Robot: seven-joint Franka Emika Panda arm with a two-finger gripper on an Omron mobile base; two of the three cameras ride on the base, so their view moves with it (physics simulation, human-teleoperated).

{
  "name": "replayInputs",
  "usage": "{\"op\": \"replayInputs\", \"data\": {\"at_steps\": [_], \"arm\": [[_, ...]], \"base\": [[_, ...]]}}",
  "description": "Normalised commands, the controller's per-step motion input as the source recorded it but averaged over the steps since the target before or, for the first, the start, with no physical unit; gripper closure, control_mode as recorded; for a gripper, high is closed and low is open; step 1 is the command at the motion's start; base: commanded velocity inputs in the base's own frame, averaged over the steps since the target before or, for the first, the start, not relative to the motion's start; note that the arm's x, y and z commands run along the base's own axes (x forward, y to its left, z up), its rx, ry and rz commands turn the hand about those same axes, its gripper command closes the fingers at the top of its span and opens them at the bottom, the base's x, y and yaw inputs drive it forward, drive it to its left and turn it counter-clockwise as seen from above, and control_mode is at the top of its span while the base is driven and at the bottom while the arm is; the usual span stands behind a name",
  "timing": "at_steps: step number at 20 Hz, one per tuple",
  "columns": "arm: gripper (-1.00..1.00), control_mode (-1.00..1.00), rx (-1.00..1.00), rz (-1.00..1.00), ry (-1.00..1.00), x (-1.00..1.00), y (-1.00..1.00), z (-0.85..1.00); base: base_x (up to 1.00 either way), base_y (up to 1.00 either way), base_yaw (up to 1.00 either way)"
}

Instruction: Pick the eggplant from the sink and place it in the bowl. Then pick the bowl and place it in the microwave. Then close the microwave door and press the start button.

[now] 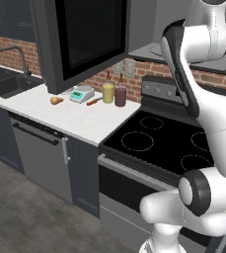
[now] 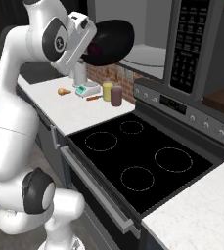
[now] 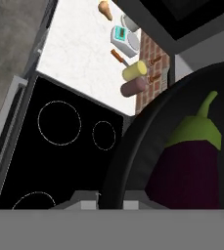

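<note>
Kitchen stove (image 2: 138,161) below, gripper (image 2: 86,46) clamped narrowly on bowl (image 2: 111,41) rim, eggplant (image 3: 189,166) (green-capped) inside, bowl raised before open microwave (image 2: 147,56), door (image 1: 85,39) swung left.

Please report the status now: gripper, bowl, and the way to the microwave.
Gripper shut on bowl rim, held high over the stove. Eggplant inside. Microwave door open; nothing visible in the way.
</note>
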Motion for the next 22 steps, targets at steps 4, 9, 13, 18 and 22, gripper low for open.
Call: {"op": "replayInputs", "data": {"at_steps": [4, 9, 13, 18, 22], "arm": [[1.00, -1.00, 0.00, 0.00, -0.02, 0.52, -0.19, 0.00], [1.00, -1.00, 0.00, 0.00, 0.04, 0.58, -0.26, 0.00], [1.00, -1.00, 0.00, -0.01, 0.01, 0.57, -0.18, 0.00], [1.00, -1.00, 0.00, 0.00, 0.02, 0.58, -0.25, 0.00], [1.00, -1.00, 0.00, 0.00, 0.02, 0.51, -0.34, 0.00]], "base": [[0.00, 0.00, 0.00], [0.00, 0.00, 0.00], [0.00, 0.00, 0.00], [0.00, 0.00, 0.00], [0.00, 0.00, 0.00]]}}
